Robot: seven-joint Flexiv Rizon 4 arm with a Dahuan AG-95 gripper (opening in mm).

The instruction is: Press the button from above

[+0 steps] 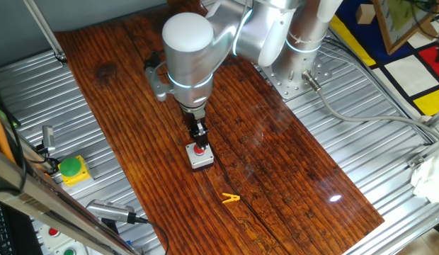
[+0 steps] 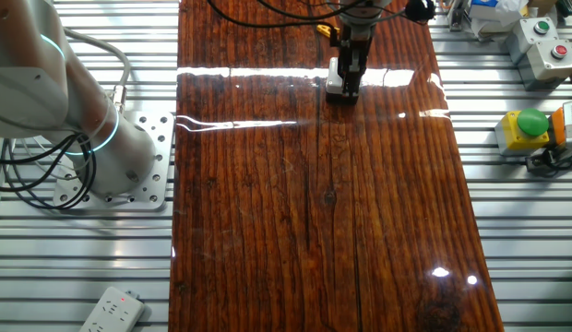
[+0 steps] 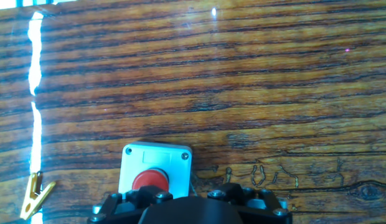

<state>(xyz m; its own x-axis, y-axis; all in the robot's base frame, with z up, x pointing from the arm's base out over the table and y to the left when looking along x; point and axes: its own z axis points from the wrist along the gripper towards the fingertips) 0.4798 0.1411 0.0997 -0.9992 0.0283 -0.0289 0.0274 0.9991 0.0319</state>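
Observation:
The button [image 1: 199, 149] is small, round and red, set in a square light-grey box [image 1: 202, 161] near the middle of the wooden table. My gripper [image 1: 198, 142] hangs straight above it, with its fingertips down at the button's top. They are partly open. From the other fixed view the gripper [image 2: 349, 76] covers the button, and only the box [image 2: 337, 89] shows. In the hand view the button [image 3: 149, 180] and its box [image 3: 157, 158] lie at the bottom edge, partly under the black gripper body [image 3: 190, 210].
A yellow clip [image 1: 231, 199] lies on the wood in front of the box, to its left in the hand view [image 3: 36, 194]. A green dome button on a yellow box [image 1: 72, 168] and a white panel with small buttons [image 1: 58, 242] sit off the table's left side. The arm's base [image 2: 111, 157] stands beside the table.

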